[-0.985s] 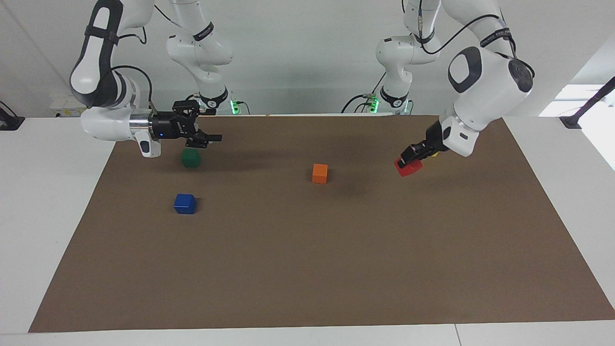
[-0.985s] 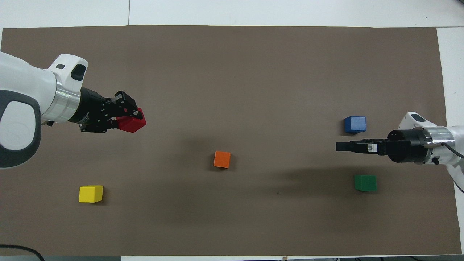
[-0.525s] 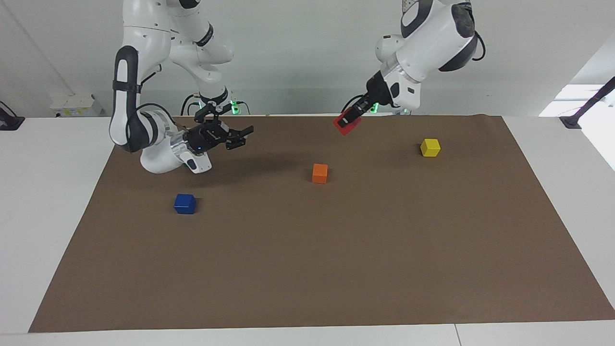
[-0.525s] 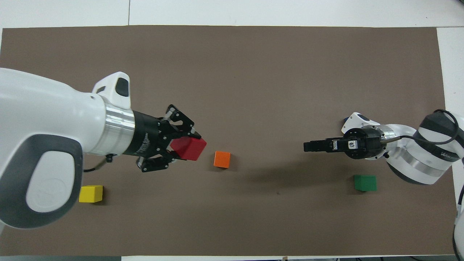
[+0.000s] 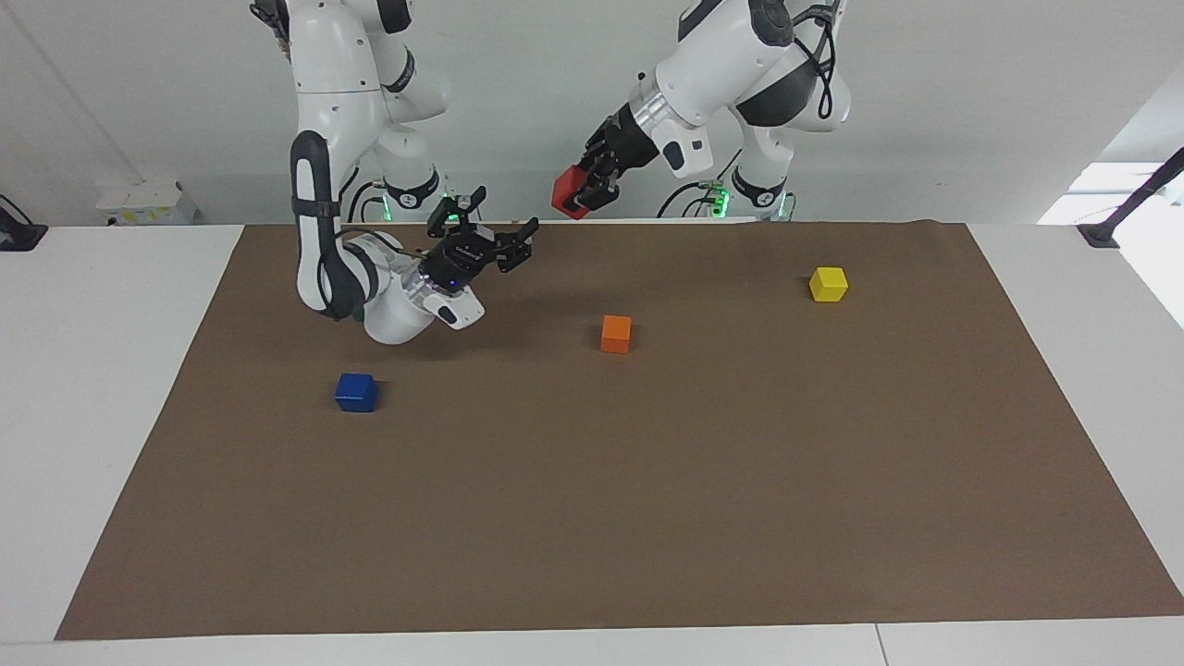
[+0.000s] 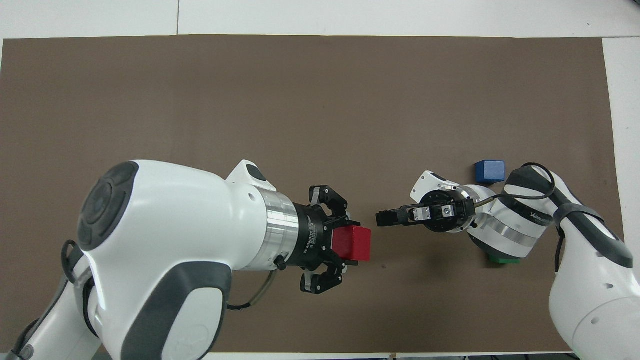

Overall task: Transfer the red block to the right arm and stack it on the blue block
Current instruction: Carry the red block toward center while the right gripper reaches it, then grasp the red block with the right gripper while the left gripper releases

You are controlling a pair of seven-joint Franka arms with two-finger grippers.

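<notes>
Five cubes are in the scene, one of each colour: the red block (image 5: 570, 193), the blue block (image 5: 356, 392), an orange cube (image 5: 616, 333), a yellow cube (image 5: 829, 284) and a green cube (image 6: 502, 259), the last mostly hidden under the right arm (image 5: 347, 176). There are two large arms and one brown mat (image 5: 647, 518) on the white table (image 5: 92, 388).

Taking the orange cube as landmark: the red block is held up in the air, pinched between the fingers of the left claw (image 5: 584, 191), over the mat's middle and slightly toward the right arm's end from the orange cube. The block sticks out of the claw's tip, facing the right claw (image 5: 504, 246).

The right claw hangs with its fingers spread and nothing between them, over the mat toward the right arm's end from the orange cube, pointing at the red block with a clear gap between them.

The blue block rests on the mat, farther from the robots than the orange cube and toward the right arm's end. The yellow cube lies toward the left arm's end, nearer to the robots than the orange cube.
</notes>
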